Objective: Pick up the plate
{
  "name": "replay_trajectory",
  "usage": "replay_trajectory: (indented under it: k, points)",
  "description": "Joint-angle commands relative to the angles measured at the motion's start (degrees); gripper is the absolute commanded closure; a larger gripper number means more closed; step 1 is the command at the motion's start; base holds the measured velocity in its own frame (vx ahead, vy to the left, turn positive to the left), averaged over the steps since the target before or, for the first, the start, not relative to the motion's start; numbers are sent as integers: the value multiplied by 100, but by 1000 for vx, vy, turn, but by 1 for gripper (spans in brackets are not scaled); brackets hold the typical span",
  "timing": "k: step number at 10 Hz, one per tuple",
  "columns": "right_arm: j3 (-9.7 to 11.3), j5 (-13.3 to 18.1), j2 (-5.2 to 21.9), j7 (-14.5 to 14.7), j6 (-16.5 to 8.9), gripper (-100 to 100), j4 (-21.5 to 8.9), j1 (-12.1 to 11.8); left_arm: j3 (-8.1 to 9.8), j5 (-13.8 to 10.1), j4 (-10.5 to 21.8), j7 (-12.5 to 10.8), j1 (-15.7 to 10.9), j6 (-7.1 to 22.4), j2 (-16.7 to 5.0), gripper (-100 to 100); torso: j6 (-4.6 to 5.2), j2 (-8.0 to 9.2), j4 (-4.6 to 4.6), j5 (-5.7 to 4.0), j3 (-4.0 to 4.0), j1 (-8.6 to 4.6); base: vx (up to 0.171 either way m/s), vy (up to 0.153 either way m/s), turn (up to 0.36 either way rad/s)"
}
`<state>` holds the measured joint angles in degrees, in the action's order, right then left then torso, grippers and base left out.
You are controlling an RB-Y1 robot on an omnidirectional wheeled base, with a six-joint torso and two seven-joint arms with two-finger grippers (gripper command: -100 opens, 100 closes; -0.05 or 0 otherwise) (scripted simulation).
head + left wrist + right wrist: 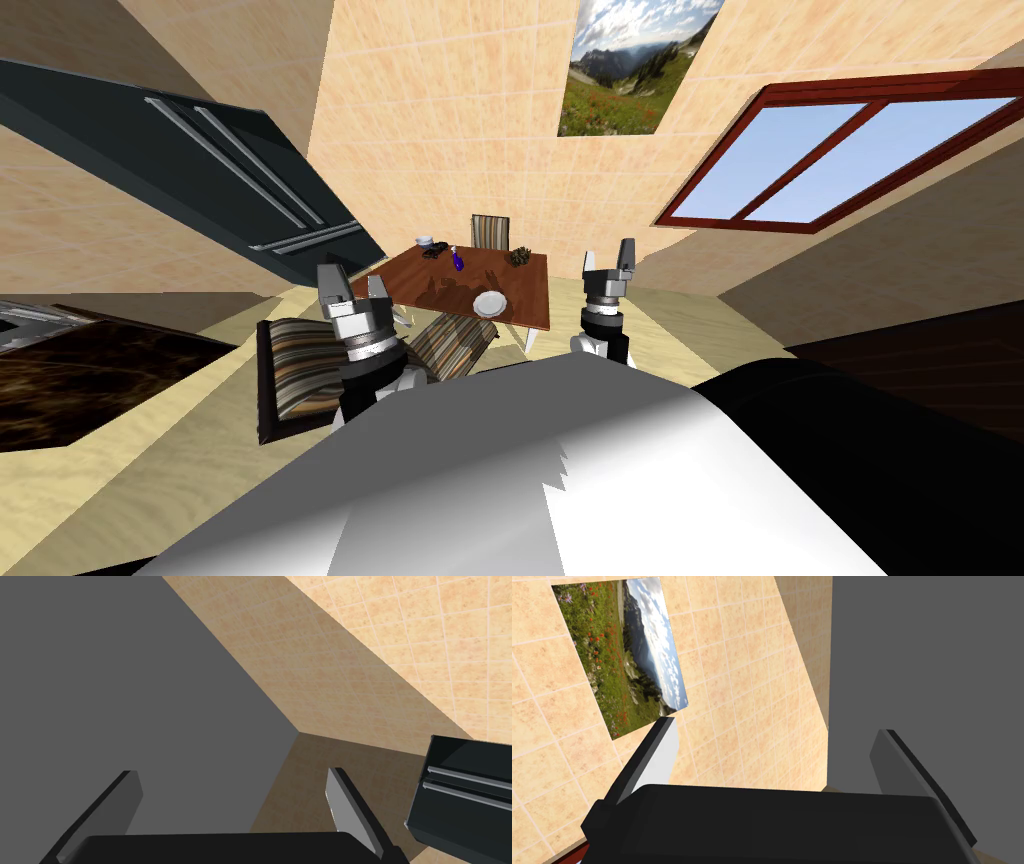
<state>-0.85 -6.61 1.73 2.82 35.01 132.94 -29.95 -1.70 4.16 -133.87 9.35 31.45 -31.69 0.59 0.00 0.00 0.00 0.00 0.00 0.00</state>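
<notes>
Approach phase. Plate (489,302) sits on the table (440,280) near its closer edge, well ahead of both arms. Left tool (353,287) and right tool (610,258): fingers apart, empty. Next, I'd say: drive closer, then lower one tool to the plate rim.

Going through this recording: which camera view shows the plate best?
The head view: the white plate lies whole, though small, on the brown table, near its front edge. The wrist views of the left gripper and the right gripper face tiled walls, away from the table, both with fingers open.
</notes>
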Motion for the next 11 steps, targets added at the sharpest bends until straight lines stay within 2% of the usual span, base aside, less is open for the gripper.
replay_trajectory:
  k: [1,3,6,9,11]
  points:
    - [0,0,0,0,0,0,0,0,16,-10,86,-12,-17,10,-183,-100,0,0,0,0,0,0,3,-5,-20]
    - [0,0,0,0,0,0,0,0,53,-33,285,-40,-57,33,-442,-100,0,-2,-1,0,-1,-2,7,-13,-31]
    - [0,0,0,0,0,0,0,0,140,-87,754,-107,-152,85,-765,-100,0,-6,-2,-1,-4,-6,13,-22,-50]
    - [0,0,0,0,0,0,0,0,252,-156,1292,-197,-281,150,-980,-100,1,-9,-2,-2,-5,-9,19,-30,-71]
    - [0,0,0,0,0,0,0,0,293,-181,1557,-230,-331,173,-1032,-100,-1,-7,-2,-2,-4,-7,15,-20,-35]
